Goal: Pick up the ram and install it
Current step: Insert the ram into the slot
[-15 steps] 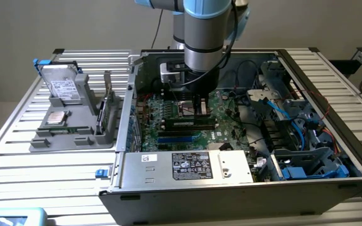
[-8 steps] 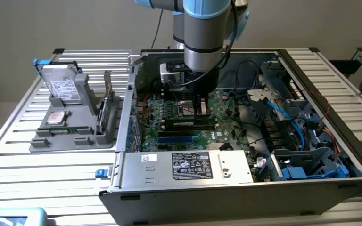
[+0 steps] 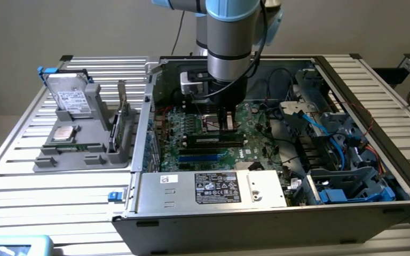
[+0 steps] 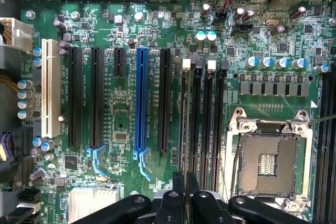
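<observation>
While the arm reaches down into the open case (image 3: 262,232), the gripper (image 4: 185,195) hangs low over the motherboard (image 4: 123,106), its jaws clamped together on the ram (image 4: 185,129). In the wrist view the ram shows edge-on as a thin line running out from between the fingers. It lies along the memory slot (image 4: 188,93) with the white latch (image 4: 185,64), the one furthest from the empty socket (image 4: 268,163). I can't tell whether the stick's lower edge has touched the slot or hangs just above it.

To my eye the pickup is done and the install is in hand, at the lining-up or seating stage. Seating it would call for the stick staying square to the slot and a straight, even push down, with no tilt toward the neighbouring slots.
</observation>
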`<state>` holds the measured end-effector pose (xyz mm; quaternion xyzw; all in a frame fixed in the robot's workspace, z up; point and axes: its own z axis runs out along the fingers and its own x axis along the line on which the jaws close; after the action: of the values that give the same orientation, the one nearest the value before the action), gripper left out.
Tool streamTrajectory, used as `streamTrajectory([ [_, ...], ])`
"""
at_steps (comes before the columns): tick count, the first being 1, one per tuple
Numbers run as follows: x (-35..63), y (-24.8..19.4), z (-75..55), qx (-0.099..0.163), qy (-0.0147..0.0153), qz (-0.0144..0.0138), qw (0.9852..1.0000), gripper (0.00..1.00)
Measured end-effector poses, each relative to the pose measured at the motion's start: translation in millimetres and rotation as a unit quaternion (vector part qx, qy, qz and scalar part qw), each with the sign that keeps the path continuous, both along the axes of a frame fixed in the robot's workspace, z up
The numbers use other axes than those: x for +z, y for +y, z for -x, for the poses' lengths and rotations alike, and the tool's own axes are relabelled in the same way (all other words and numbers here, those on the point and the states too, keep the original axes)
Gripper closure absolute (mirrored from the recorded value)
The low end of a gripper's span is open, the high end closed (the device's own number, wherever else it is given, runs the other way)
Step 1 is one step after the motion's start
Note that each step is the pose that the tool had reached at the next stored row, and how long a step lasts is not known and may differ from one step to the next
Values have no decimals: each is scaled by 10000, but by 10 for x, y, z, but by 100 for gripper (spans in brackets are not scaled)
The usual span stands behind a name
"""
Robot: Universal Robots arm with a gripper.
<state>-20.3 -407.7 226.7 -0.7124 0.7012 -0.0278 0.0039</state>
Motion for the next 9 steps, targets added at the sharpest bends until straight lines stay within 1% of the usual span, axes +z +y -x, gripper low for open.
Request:
streamTrajectory([
  [9, -12, 0, 1, 1, -3, -1, 10000, 87],
])
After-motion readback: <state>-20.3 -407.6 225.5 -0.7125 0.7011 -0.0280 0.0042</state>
